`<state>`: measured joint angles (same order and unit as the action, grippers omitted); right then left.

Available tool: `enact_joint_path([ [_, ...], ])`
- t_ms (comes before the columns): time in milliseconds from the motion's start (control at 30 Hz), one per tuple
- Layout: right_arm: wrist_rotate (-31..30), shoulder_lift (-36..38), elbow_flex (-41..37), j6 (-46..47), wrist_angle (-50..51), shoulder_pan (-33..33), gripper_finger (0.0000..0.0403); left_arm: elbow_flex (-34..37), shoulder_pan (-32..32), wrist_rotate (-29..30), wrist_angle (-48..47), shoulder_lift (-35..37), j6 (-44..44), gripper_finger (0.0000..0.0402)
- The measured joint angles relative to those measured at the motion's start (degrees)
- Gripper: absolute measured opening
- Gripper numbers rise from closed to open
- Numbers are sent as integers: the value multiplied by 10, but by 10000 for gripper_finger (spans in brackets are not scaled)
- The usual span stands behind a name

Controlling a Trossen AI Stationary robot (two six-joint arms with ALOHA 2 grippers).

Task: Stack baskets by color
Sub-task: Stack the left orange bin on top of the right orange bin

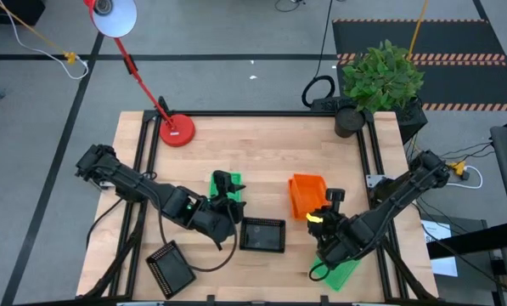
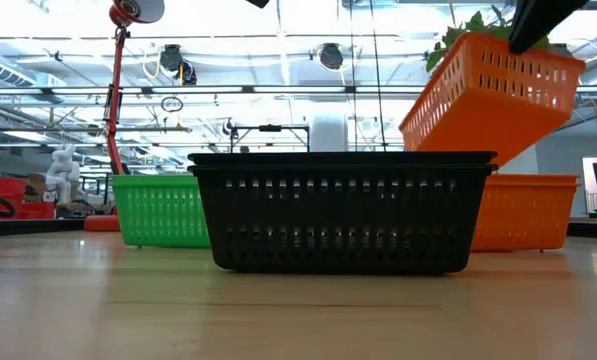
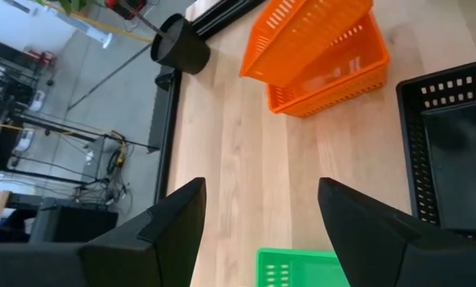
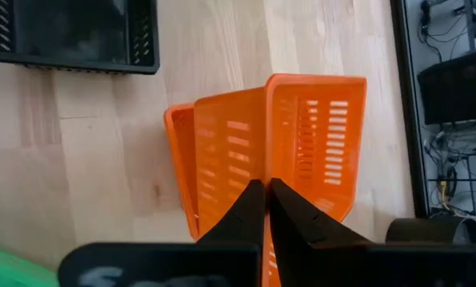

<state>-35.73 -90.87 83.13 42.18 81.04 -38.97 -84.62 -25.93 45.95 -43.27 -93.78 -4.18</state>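
Right claw [image 4: 266, 209] is clamped shut on the rim of a lifted orange basket [image 4: 301, 135], right of centre in the high view. That basket hangs tilted, open top slanting, above a second orange basket [image 2: 523, 212] resting flat on the desk [image 1: 261, 144]. Left claw [image 3: 257, 219] hovers with fingers spread wide, empty, over a green basket [image 1: 228, 185] left of centre. Nearest in the low view, a black basket [image 2: 340, 212] sits upright, long side facing the camera, mesh walls slotted. Another black basket [image 1: 170, 265] lies skewed at lower left; more green [image 1: 342, 274] shows under the right arm.
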Motion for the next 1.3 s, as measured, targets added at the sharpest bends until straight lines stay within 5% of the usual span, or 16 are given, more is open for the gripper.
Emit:
enact_joint_path([
  [1300, 84, 0, -131, -54, -199, 98, 13, 0, 8, -11, -2, -1, 2, 243],
])
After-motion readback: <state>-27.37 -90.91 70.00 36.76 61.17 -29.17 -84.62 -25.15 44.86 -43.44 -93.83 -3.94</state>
